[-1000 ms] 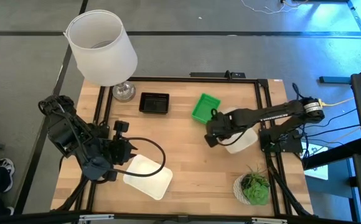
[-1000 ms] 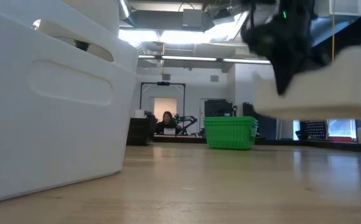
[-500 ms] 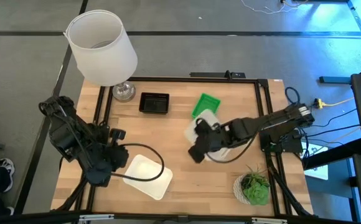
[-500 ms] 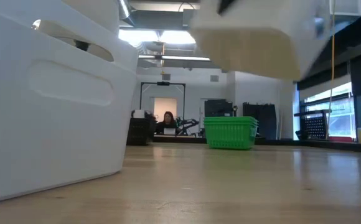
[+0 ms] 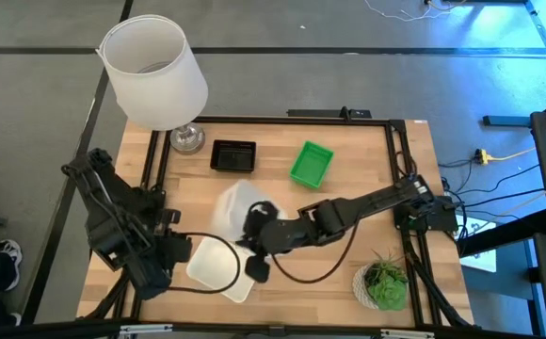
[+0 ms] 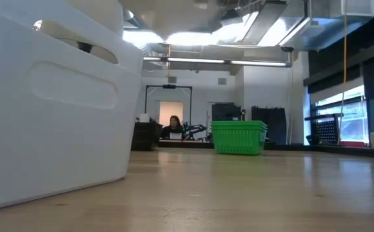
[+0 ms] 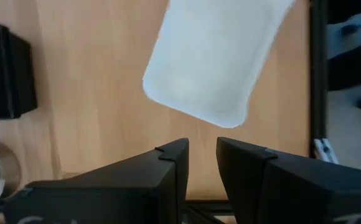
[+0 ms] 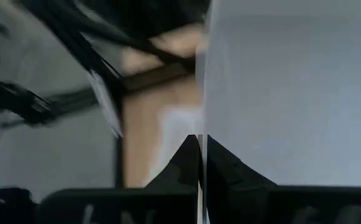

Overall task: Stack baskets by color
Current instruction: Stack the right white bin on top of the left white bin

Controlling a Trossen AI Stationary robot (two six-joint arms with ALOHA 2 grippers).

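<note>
One white basket rests flat on the table near its front left; it fills the left of the low view. A second white basket hangs in the air just beyond it, with my right gripper shut on it. My left gripper hovers at the left side of the resting basket, pointing steeply down, its fingers a narrow gap apart with nothing between them. A black basket and a green basket stand farther back. My right gripper pinches a thin upright wall of the white basket between its two fingers, reaching from the table's right and slanting down. The basket is lifted clear of the table. Which side of the basket this wall is, I cannot tell.
A big white lampshade-like bucket on a metal foot stands at the far left corner. A potted plant sits at the near right corner. A black frame rail runs round the table. A person shows far off in the room.
My right gripper has carried its white basket from the table's right side toward the left and near edge, rising and rolling, so that the basket now hangs beside the resting one. My left gripper has sunk and drifted toward the near edge, tipping further down.
</note>
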